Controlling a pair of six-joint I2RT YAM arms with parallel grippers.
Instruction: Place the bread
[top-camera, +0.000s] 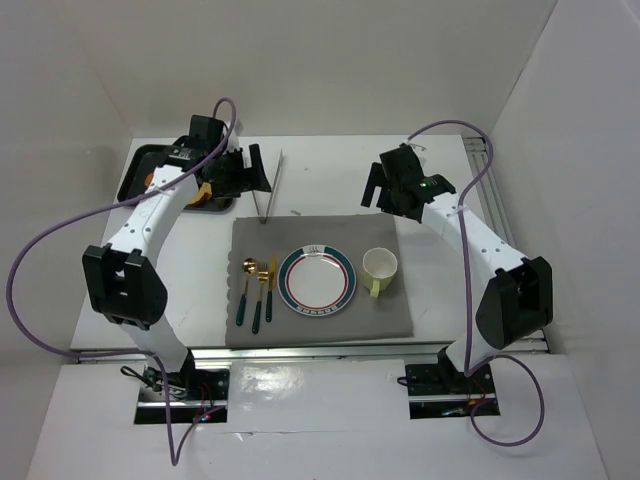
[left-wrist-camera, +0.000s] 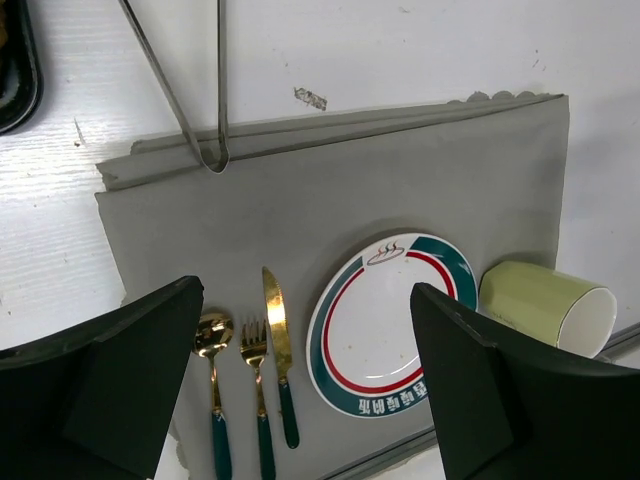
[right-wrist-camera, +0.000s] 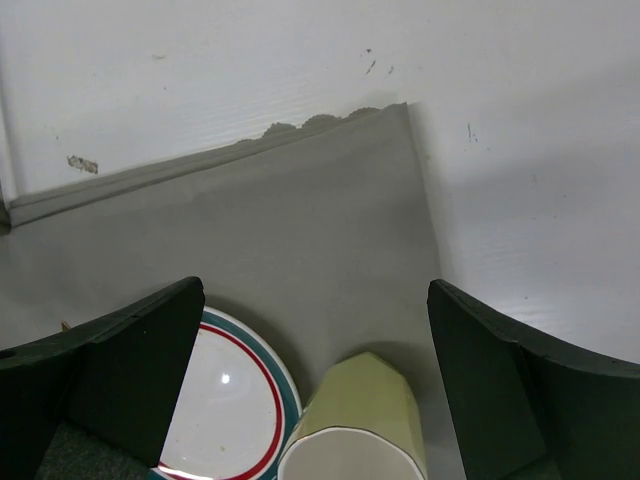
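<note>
The left gripper (left-wrist-camera: 305, 300) has its jaws wide apart with nothing between them, and the right gripper (right-wrist-camera: 316, 290) is equally spread and empty, so neither carries anything. Below both lies a grey placemat (left-wrist-camera: 330, 190) set like a dinner place: a bare plate (left-wrist-camera: 385, 330) in the middle, cutlery (left-wrist-camera: 277, 330) on one side and a cup (right-wrist-camera: 365, 405) on the other, which suggests the plate is the target. Metal tongs (left-wrist-camera: 214, 166) rest with their hinge on the mat's far edge. The bread (top-camera: 205, 193), seemingly the orange-brown piece, sits in the black tray (top-camera: 135, 170) at the bench's (top-camera: 330, 170) far left, half hidden beneath the left arm, the nearer one to fetch it.
</note>
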